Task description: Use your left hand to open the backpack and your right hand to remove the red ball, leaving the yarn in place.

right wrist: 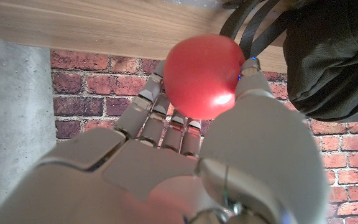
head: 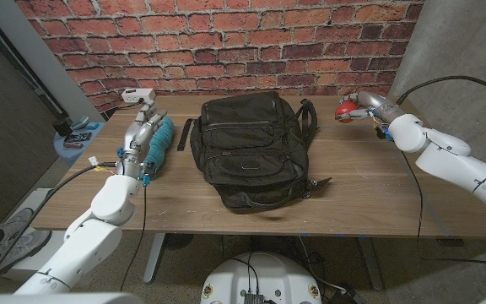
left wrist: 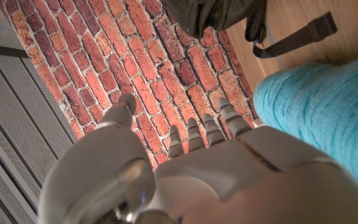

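The black backpack (head: 250, 148) lies flat in the middle of the wooden table (head: 369, 194); I cannot tell if its zip is undone. My right hand (head: 365, 105) is raised over the far right of the table and holds the red ball (head: 344, 109). In the right wrist view the ball (right wrist: 202, 74) sits against the fingers (right wrist: 160, 118) of my right hand (right wrist: 185, 168), with the backpack (right wrist: 334, 56) beside it. My left hand (head: 144, 128) stands at the far left, fingers straight and holding nothing, right beside the teal yarn (head: 161, 139). The yarn (left wrist: 319, 112) lies on the table next to my left hand (left wrist: 185, 174).
A black strap (head: 184, 135) lies between yarn and backpack, and shows as a strap (left wrist: 294, 38) in the left wrist view. A white box (head: 137, 95) sits at the back left corner. A brick wall (head: 251, 42) runs behind the table. A blue stand (head: 74, 139) is off the left edge.
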You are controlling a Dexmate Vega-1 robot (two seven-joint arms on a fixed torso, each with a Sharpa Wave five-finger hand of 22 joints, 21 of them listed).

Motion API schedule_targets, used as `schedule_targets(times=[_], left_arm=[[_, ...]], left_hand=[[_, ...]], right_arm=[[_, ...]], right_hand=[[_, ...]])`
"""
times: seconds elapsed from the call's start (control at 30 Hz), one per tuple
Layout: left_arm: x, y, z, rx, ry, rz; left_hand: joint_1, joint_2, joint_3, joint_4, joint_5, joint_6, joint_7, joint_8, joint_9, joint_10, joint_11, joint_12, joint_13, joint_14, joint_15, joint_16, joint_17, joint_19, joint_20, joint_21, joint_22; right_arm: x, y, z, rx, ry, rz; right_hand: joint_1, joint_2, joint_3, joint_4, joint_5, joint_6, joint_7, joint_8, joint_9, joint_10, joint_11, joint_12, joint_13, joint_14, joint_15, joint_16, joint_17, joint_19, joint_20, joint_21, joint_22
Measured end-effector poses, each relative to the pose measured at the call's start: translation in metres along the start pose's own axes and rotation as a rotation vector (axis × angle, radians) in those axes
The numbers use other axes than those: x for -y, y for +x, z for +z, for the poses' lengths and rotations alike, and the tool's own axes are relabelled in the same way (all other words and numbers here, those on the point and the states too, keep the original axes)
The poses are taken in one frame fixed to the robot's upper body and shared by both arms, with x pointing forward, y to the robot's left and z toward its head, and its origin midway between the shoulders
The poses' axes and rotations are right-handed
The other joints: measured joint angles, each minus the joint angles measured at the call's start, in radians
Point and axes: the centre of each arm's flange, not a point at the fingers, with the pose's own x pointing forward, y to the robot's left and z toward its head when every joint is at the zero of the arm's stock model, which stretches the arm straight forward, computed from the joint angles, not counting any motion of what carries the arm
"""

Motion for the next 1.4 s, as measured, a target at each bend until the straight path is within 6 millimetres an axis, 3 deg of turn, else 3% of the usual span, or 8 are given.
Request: schedule_targets(times=[0.37,0.8,1.4], left_arm=[[-0.009,0.010,-0.007,0.015,-0.001,0.015],[-0.012,0.017,-0.009,0.029,-0.004,0.023],[-0.012,0.019,-0.009,0.042,-0.005,0.031]], left_hand=[[0.000,0.000,-0.004,0.004,0.000,0.014,0.014,-0.007,0.002,0.009,-0.008,-0.008,-0.018,0.000,0.000,0.000,0.000,0.000,0.000,0.000,0.000],[0.000,0.000,-0.007,0.002,0.000,0.032,0.010,-0.015,0.003,0.020,-0.012,-0.008,-0.037,0.004,-0.004,0.000,0.000,0.000,0.000,0.000,0.000],[0.003,0.003,-0.010,-0.001,0.000,0.043,0.010,-0.023,0.003,0.025,-0.017,-0.016,-0.055,0.010,-0.009,0.000,0.000,0.004,-0.003,0.000,0.000]], right_arm=[[-0.004,0.004,-0.007,-0.029,0.004,-0.004],[-0.009,0.010,-0.017,-0.066,0.013,0.000],[-0.033,0.021,-0.038,-0.116,0.043,0.021]], right_hand=[[0.000,0.000,0.000,0.000,0.000,0.006,-0.006,0.000,0.000,0.000,0.000,-0.004,-0.002,0.003,0.003,0.000,0.000,0.000,0.000,0.000,0.000],[0.002,0.002,0.000,0.000,0.000,0.005,-0.005,0.000,0.000,0.002,0.002,0.000,-0.003,0.008,-0.001,0.000,0.000,0.000,0.000,0.000,0.000],[0.009,0.002,0.000,0.000,0.000,0.016,-0.006,0.000,0.000,0.002,0.002,0.000,-0.007,0.007,0.000,0.000,0.000,0.000,0.000,0.000,0.000]])
